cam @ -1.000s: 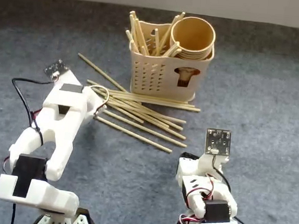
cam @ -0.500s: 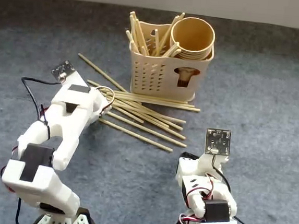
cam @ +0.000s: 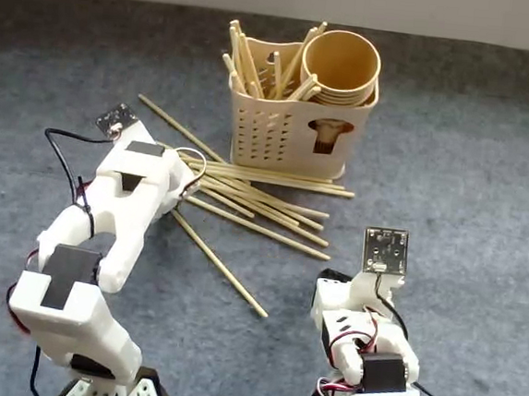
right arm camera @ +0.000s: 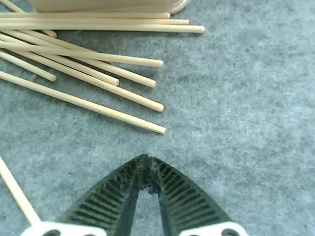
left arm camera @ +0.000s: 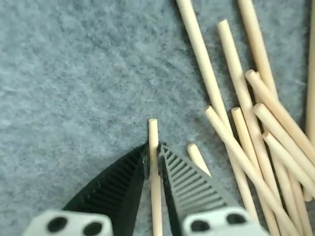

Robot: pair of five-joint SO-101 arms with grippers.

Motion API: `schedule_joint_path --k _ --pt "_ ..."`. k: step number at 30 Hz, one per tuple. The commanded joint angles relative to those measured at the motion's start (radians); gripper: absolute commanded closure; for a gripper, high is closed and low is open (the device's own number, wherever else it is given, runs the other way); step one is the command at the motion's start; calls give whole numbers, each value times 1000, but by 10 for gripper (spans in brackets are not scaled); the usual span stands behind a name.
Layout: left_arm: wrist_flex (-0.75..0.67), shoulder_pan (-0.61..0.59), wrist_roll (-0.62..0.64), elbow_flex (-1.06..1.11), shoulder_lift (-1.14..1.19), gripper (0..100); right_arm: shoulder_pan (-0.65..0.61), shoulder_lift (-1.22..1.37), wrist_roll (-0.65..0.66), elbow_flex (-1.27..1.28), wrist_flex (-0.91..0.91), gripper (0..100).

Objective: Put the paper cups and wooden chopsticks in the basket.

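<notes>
Left wrist view has the left fingers [left arm camera: 183,183] clenched on one chopstick [left arm camera: 153,129], its blunt tip poking just past them and its shaft running along their line. In the high view that chopstick [cam: 223,267] lies low over the carpet [cam: 488,181]. Its long axis slants from the left arm toward the right arm's base, and its free end points away from the basket [cam: 293,136]. The basket stands beyond the loose chopsticks [cam: 273,208], with paper cups [cam: 343,66] already inside. The stick likely needs tipping upright before it goes in. The right fingers [right arm camera: 174,194] are closed on nothing.
</notes>
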Motion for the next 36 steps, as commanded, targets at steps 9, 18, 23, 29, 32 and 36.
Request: schedule_joint_path --k 9,18,23,29,32,36 --pt "173 7 6 -35 -97 995 -5 -13 -3 148 10 994" --pt "207 13 -54 4 -400 995 -5 -13 -5 148 10 994" --pt "207 8 -114 -5 -506 995 -5 -13 -5 148 10 994" --pt "207 13 -198 -18 -619 995 -5 -13 -3 148 10 994" --pt "209 8 -245 -54 -674 995 -5 -13 -3 148 10 994" --pt "209 15 -275 -120 -723 995 -5 -13 -3 148 10 994"
